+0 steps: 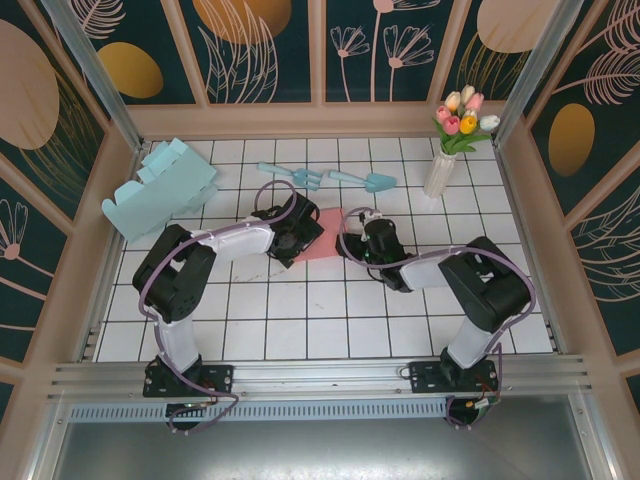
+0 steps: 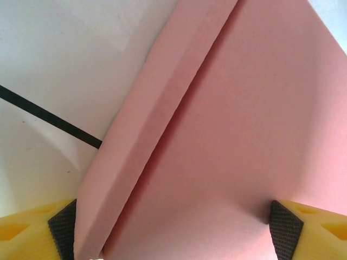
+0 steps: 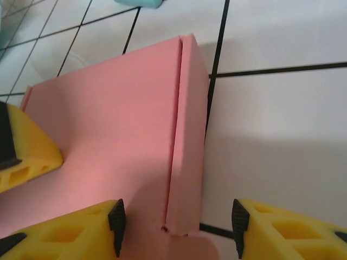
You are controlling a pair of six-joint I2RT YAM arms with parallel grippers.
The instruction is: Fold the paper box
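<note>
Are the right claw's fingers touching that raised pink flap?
Apart. In the right wrist view the right gripper straddles the raised flap; flat pink shows beside one pad and bare tile beside the other.

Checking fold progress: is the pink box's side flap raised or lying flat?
Raised. In the right wrist view the side flap stands up along its crease from the flat panel of the pink paper box.

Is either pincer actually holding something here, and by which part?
Nothing looks clamped. The left pincer stands wide over a folded edge flap of the pink box; the right pincer straddles a raised side wall, gaps showing on both sides.
</note>
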